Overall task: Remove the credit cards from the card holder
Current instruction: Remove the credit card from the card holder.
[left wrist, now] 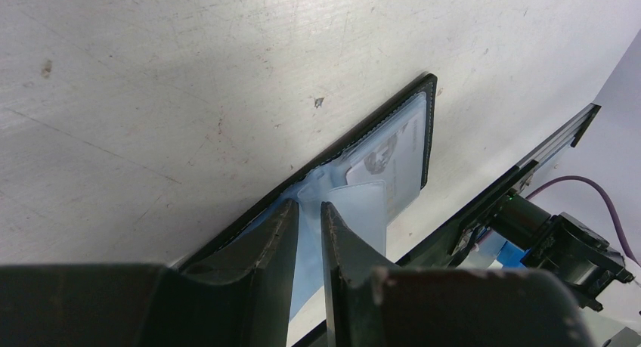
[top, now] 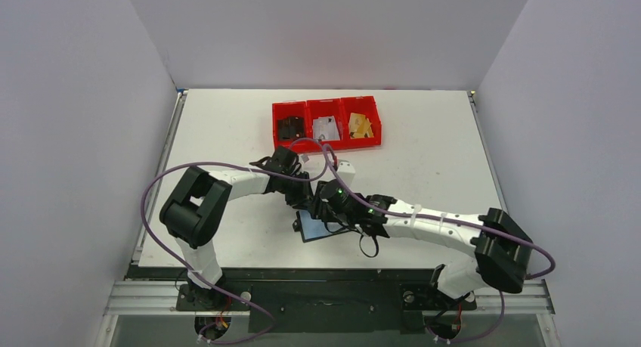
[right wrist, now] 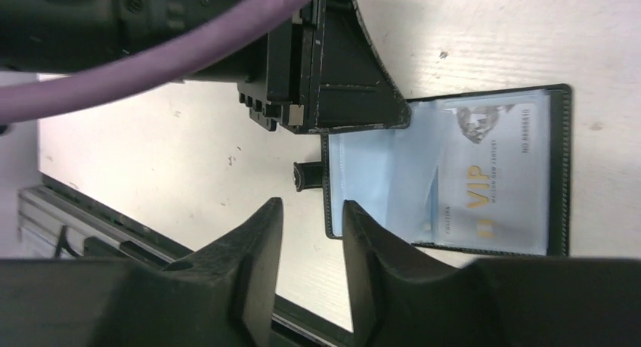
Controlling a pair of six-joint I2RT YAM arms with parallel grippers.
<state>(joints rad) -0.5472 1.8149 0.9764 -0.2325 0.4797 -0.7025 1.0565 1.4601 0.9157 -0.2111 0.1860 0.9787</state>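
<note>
The black card holder [top: 311, 230] lies open on the table near the front edge, its bluish clear sleeve [right wrist: 378, 165] facing up. A white-grey credit card with gold lettering [right wrist: 491, 188] sits inside the sleeve and shows again in the left wrist view [left wrist: 397, 162]. My left gripper [left wrist: 308, 205] stands with its jaws a narrow gap apart, tips down on the sleeve near the fold; its fingers [right wrist: 363, 97] touch the holder's top edge. My right gripper [right wrist: 311, 203] is open at the holder's corner, with only table and the holder's edge between its jaws.
A red bin [top: 326, 105] with three compartments stands at the back, holding black cards [top: 289, 128], white-grey cards [top: 326, 128] and gold cards [top: 360, 125]. Both arms cross over the holder. The table's front rail [right wrist: 113, 226] runs close by.
</note>
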